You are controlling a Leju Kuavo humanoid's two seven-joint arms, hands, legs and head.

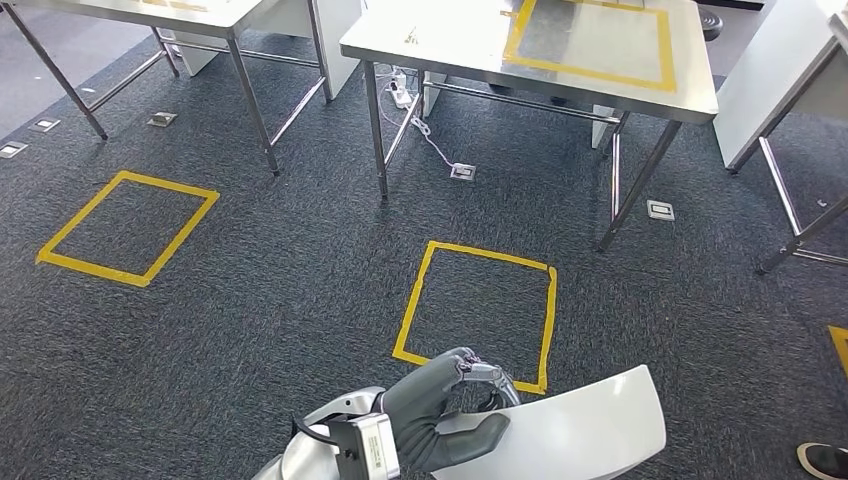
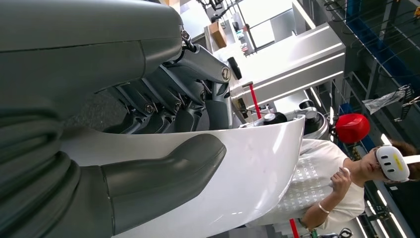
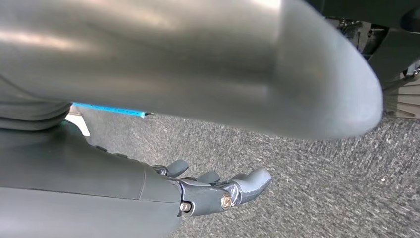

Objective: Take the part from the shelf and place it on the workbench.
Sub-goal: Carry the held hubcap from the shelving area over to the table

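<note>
Carpet point(image 1: 300, 300) fills the head view, dark grey, with one yellow tape square point(image 1: 478, 312) just ahead of the robot and another point(image 1: 128, 227) off to the left. Beyond stands the steel workbench point(image 1: 450, 45), its top marked with a yellow outline; a second steel table point(image 1: 130, 12) stands to its left, with open floor between their legs. Low in this view the left hand point(image 1: 440, 410) grips the white curved part point(image 1: 580, 425).

From the left wrist, the thumb point(image 2: 163, 173) presses flat on the part's white face point(image 2: 257, 168), with the darker fingers point(image 2: 198, 99) curled behind its edge. A person in a headset point(image 2: 337, 183) stands near.

At the right wrist, the right hand point(image 3: 213, 191) hangs above carpet, fingers loosely apart, holding nothing.
</note>
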